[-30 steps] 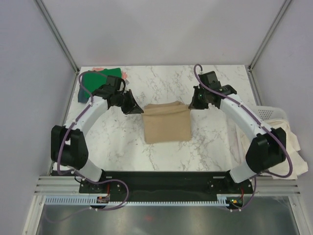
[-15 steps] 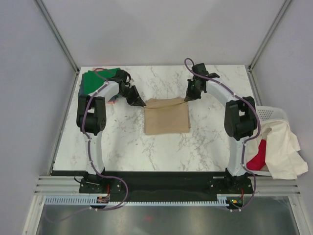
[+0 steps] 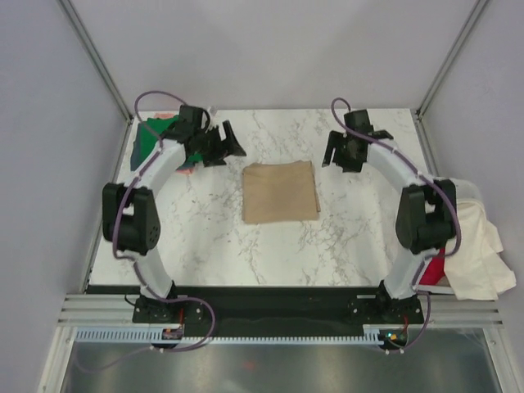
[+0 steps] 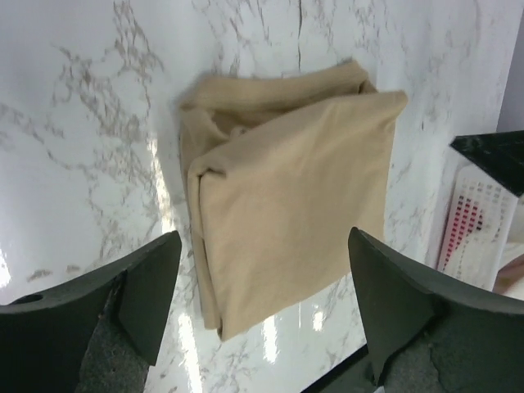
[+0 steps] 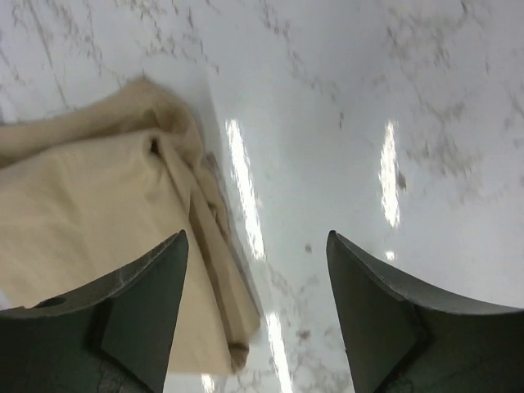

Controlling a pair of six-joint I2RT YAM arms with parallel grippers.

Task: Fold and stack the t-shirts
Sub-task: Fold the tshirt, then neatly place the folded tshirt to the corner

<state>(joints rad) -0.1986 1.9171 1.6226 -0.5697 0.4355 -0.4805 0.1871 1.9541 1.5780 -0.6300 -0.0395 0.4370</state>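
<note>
On the marble worktop (image 3: 205,221), middle: folded tan tee (image 3: 281,191) lying flat, both arms off it.
Left fingers (image 4: 147,286) are spread wide near the tee's far-left corner, holding nothing. Right fingers (image 5: 139,303) are also spread, over bare worktop by the tee's far-right corner, nothing between them. The wrist views show the tee's far edge bunched, with layers showing at the corners. Far-left corner of the worktop: green tee (image 3: 150,135), largely hidden by the left arm; a bit of pink beside it, can't tell what. Right edge: white mesh basket (image 3: 461,185), mostly covered by a cream tee (image 3: 483,246) draped over it. A red tee (image 3: 440,255) barely peeks out behind the right arm. Grey walls and metal posts surround the worktop.
</note>
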